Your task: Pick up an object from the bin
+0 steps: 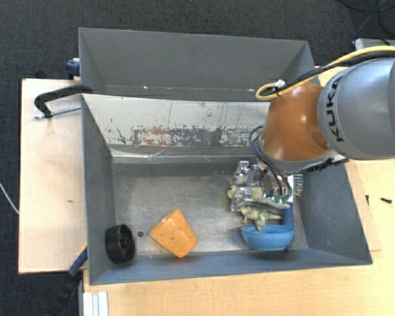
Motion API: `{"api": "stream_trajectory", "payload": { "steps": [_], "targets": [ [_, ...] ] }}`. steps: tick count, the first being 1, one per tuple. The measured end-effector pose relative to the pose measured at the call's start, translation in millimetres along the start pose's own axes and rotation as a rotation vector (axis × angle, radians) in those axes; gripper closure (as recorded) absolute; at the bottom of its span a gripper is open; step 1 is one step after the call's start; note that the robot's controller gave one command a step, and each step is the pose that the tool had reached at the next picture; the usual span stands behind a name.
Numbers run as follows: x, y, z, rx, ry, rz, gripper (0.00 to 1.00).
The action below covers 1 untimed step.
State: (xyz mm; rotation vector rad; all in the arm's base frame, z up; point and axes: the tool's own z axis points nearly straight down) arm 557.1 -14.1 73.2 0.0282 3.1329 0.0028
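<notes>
My gripper (255, 191) is low in the bin's front right part, under the orange wrist cover. Directly in front of it lies a blue bowl-shaped thing (270, 237) against the front wall. A pale yellow-green lumpy thing (254, 210) sits at the blue thing's back rim, right under the gripper's metal parts. Whether the gripper touches either thing is hidden.
An orange wedge-shaped block (174, 233) lies on the bin floor at the front middle. A black round wheel-like thing (119, 243) stands in the front left corner. The arm comes in over the bin's right wall.
</notes>
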Motion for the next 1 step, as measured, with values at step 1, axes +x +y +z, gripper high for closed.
{"api": "stream_trajectory", "payload": {
  "steps": [1],
  "targets": [
    [-39.1,4.3,-156.8,0.001,-0.006,-0.276,1.0]
  ]
}}
